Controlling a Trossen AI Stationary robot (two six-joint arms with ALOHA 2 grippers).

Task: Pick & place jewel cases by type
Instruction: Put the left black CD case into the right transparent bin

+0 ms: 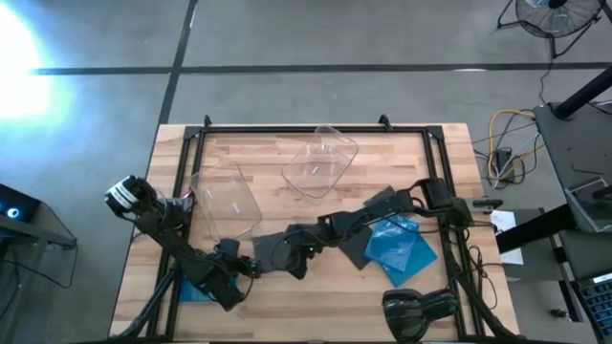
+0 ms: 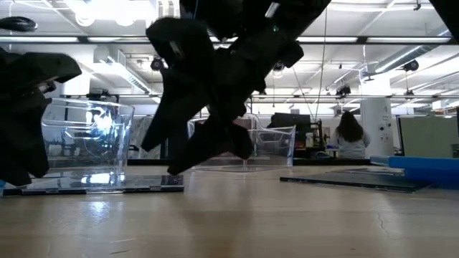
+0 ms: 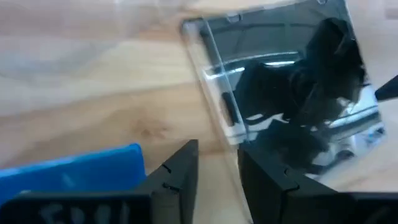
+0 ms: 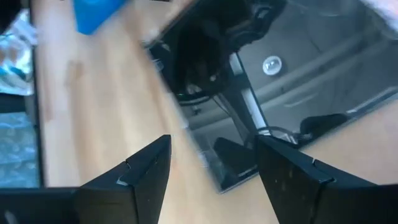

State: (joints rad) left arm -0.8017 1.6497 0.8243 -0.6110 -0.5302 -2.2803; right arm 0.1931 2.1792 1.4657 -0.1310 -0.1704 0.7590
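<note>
Sorting looks barely begun: on the desk, both clear trays appear empty (glare hides little). Blue jewel cases and dark ones lie loose at the right; another blue case sits under the left arm. A dark case lies ahead of the left hand, parted and empty. The right hand, fingers also apart, holds nothing.

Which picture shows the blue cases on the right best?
The high view: the blue jewel cases lie fanned out in full beside the right arm. The low view shows only their edges. The right wrist view catches one blue corner, possibly another case.
</note>
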